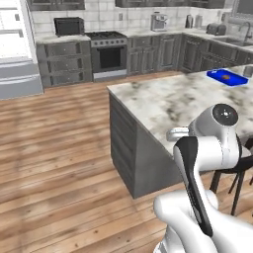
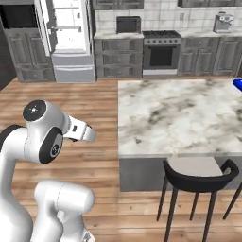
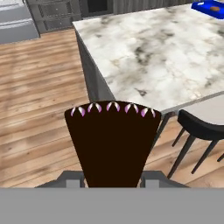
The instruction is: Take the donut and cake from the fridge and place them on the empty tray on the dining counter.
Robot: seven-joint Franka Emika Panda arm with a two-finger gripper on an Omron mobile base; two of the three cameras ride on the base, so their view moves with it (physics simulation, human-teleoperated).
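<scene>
In the hand view, the cake point(image 3: 113, 144), a dark brown wedge with small pink-white dabs along its wide edge, sits upright between my fingers. My gripper point(image 3: 113, 177) is shut on its narrow end. It hangs above the wooden floor, just short of the near corner of the dining counter point(image 3: 162, 48) point(image 1: 168, 99) point(image 2: 179, 113). Far behind, the fridge point(image 2: 66, 38) point(image 1: 15, 44) stands with a door open on its white interior. The donut is already on the blue tray on the counter.
The blue tray point(image 1: 227, 77) point(image 3: 210, 7) holding the donut lies on the counter's far right end. Black stools point(image 2: 198, 182) point(image 3: 201, 127) stand along the counter's near side. The stove point(image 1: 106, 54) and dark cabinets line the back wall.
</scene>
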